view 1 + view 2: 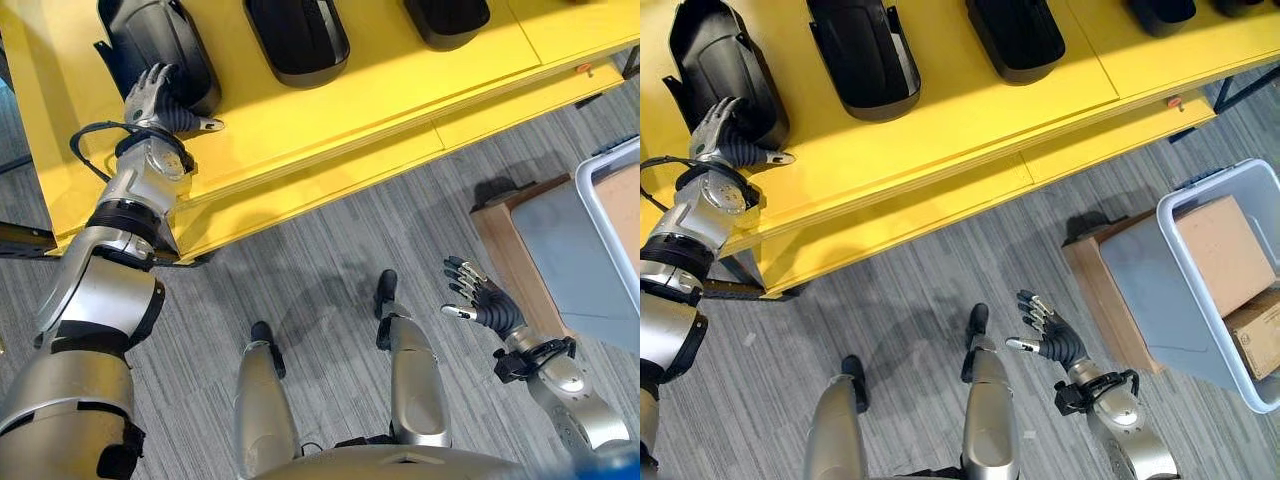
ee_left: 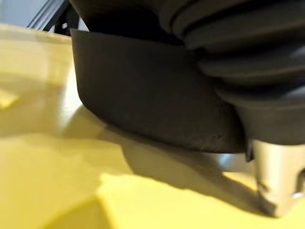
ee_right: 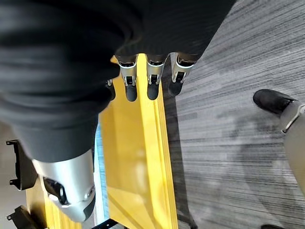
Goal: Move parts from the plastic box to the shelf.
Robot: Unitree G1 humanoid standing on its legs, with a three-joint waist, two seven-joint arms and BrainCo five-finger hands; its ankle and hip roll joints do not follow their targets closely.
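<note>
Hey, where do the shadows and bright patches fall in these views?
Left wrist view: the black part throws a dark shadow onto the yellow shelf, which is brightly lit beside it. Left eye view: a brighter band of light crosses the shelf just below the row of parts. Right wrist view: a soft sheen lies on the shelf's yellow surface.

A grey striped carpet floor (image 1: 900,300) is stretching across the space. A wooden stand (image 1: 1095,290) is sitting on it, its top edge showing at one side. Two cardboard boxes are lying together, the larger one (image 1: 1225,250) pressing against the smaller one (image 1: 1258,335) beside it.
</note>
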